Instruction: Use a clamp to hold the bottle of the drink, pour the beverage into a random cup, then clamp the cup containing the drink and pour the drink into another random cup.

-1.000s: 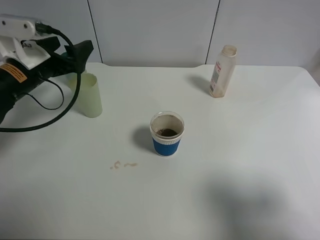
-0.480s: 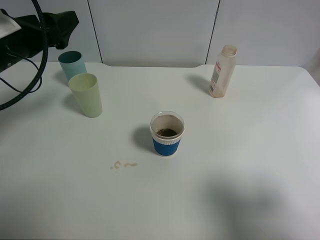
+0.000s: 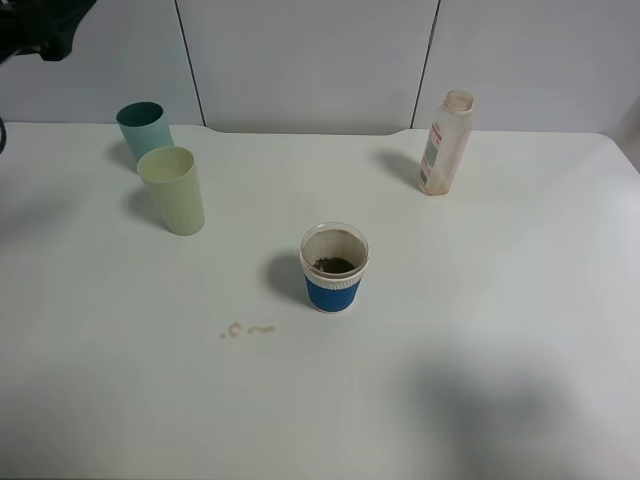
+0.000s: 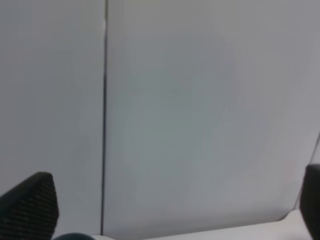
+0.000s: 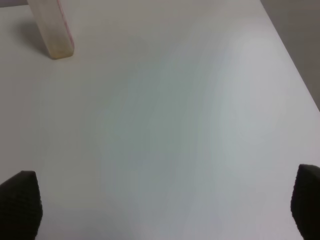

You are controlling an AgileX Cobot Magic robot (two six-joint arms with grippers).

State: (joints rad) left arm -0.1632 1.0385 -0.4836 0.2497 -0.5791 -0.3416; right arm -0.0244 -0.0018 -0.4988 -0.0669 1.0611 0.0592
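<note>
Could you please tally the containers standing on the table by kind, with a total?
Plastic tumblers: 2, the teal tumbler and the pale yellow-green tumbler
Paper cups: 1, the blue-sleeved paper cup
Bottles: 1, the bottle
Total: 4

A white table (image 3: 480, 330) fills most of the high view, its surface smooth and pale. Near the back left stands a teal tumbler (image 3: 142, 126), upright, close to the table's far edge. Toward the front left of the middle lies a small brownish stain (image 3: 246, 329), a couple of thin squiggles, perhaps dried drops, though it is too small to tell. Behind the table rises a pale grey panelled wall (image 3: 310, 60), split by dark vertical seams. A soft shadow darkens the table near the front right.
</note>
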